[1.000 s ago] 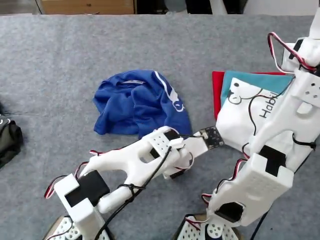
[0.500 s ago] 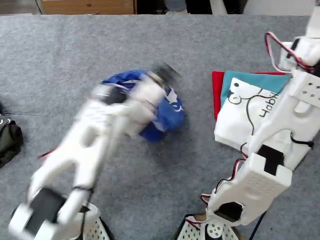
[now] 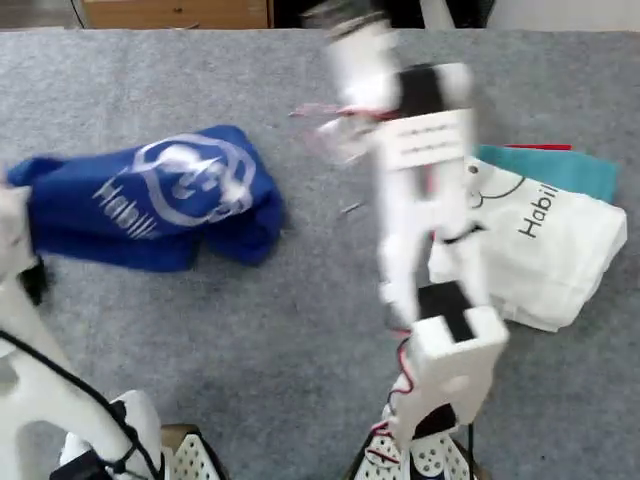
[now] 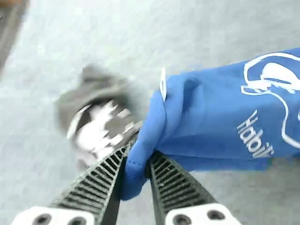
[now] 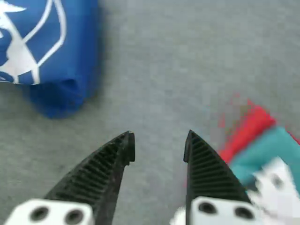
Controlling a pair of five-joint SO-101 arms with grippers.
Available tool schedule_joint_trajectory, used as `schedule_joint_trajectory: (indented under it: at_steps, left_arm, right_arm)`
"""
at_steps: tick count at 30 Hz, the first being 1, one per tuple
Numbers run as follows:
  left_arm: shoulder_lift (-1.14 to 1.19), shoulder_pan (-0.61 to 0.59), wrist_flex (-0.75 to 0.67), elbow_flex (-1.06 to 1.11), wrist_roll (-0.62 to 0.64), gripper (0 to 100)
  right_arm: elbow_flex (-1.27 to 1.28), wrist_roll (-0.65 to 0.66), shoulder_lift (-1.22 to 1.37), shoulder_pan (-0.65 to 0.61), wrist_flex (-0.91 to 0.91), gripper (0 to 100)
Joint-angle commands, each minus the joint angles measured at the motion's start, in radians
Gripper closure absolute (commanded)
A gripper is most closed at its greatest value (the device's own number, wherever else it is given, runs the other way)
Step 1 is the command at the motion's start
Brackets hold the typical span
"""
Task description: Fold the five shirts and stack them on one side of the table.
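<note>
A blue shirt [image 3: 150,195] with white print lies stretched out on the left half of the grey mat. My left gripper [image 4: 139,157] is shut on a bunched edge of this blue shirt [image 4: 220,117], at the shirt's left end near the table's left edge [image 3: 14,215]. My right arm [image 3: 420,150] stands blurred over the middle of the table. Its gripper [image 5: 157,140] is open above bare mat, between the blue shirt [image 5: 51,51] and the stack. A folded white shirt [image 3: 530,250] tops a stack on the right, over a teal one [image 3: 560,168] and a red one [image 3: 545,147].
A dark garment [image 4: 98,122] lies blurred just beyond the left gripper, by the table's left edge. A wooden cabinet [image 3: 175,12] stands past the far edge. Bare grey mat [image 3: 300,340] spans the front middle between the arm bases.
The left arm swung from the table's centre to the far left, dragging the blue shirt leftward and spreading it out. The right arm moved off the stack toward the centre.
</note>
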Motion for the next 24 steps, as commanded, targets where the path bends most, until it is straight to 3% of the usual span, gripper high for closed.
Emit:
schedule_joint_trajectory:
  at_steps: [1, 7, 16, 18, 21, 24]
  left_arm:
    - [-0.025, -0.154, 0.038, -0.010, -0.054, 97]
    - [-0.032, -0.308, -0.132, 0.280, -0.061, 97]
    - [-0.037, -0.374, -0.230, 0.516, -0.063, 97]
    - [-0.037, -0.372, -0.230, 0.521, -0.063, 97]
    - [-0.037, -0.371, -0.230, 0.516, -0.063, 97]
    - [-0.029, -0.348, -0.232, 0.518, -0.061, 97]
  right_arm:
    - [0.116, 0.002, 0.042, -0.172, -0.147, 81.5]
    - [0.070, 0.002, 0.278, -0.284, -0.222, 81.5]
    - [-0.228, 0.002, 0.647, -0.384, -0.207, 81.9]
    - [-0.303, 0.002, 0.700, -0.385, -0.166, 85.5]
    - [-0.423, 0.000, 0.751, -0.368, -0.048, 99.0]
    - [-0.555, -0.048, 0.783, -0.342, 0.063, 98.7]
